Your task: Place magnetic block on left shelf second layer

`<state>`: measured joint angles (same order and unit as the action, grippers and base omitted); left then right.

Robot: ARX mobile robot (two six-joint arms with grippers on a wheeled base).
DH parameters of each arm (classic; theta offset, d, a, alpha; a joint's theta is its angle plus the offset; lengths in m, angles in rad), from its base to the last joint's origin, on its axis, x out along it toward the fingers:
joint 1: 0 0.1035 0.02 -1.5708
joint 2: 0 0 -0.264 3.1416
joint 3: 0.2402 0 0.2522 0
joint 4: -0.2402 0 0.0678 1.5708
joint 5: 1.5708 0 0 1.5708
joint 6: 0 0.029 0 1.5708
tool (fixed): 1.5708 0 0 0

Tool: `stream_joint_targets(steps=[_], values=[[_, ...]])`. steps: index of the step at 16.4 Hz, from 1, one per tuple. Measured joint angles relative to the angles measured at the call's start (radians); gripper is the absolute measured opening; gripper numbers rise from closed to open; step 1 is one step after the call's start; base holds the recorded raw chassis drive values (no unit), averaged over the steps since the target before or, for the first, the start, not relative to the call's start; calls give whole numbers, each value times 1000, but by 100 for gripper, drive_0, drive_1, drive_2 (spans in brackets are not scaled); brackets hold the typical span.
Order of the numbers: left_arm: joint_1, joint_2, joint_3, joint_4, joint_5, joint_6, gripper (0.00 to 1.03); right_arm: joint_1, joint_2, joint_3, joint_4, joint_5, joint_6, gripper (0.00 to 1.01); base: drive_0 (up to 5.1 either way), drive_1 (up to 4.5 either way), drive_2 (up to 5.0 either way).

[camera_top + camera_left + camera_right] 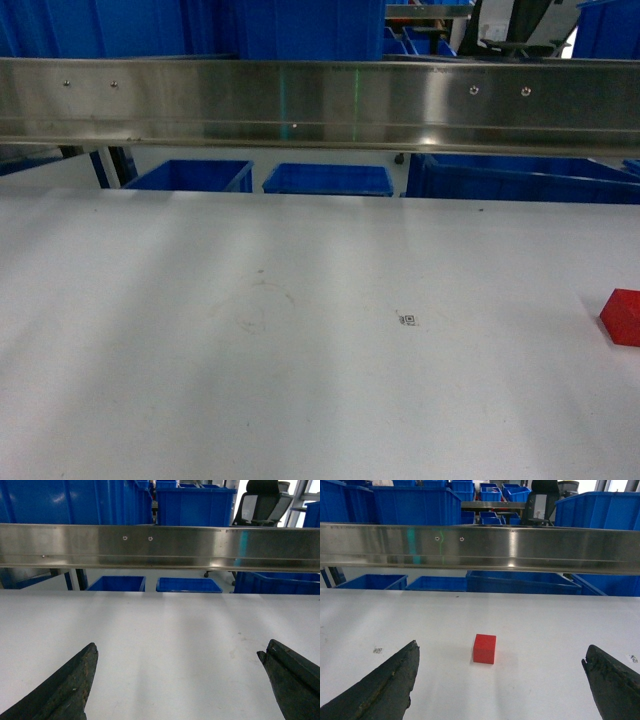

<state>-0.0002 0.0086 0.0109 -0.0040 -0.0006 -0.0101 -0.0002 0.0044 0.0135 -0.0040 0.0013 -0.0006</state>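
A white counter [250, 330] filled most of the head view, with a steel rail [320, 105] across its far edge and blue crates [328, 180] behind. Both pincers were spread wide and held nothing. The right pincer [502, 680] faced the magnetic block [484, 648], which sat on the counter ahead of and between its fingers, untouched. The left pincer [180, 680] faced bare counter.

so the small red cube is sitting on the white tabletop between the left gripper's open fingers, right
Not the left. The small red cube sits on the white tabletop ahead of the right gripper's open fingers, as the right wrist view shows; the left gripper has only bare table before it.
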Motion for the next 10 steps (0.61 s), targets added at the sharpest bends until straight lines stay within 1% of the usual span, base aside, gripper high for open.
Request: stream_joint_targets(steps=[10], values=[[0,0,0,0,0,0,98,0,0,0,0,0,0,98,0,0,0]])
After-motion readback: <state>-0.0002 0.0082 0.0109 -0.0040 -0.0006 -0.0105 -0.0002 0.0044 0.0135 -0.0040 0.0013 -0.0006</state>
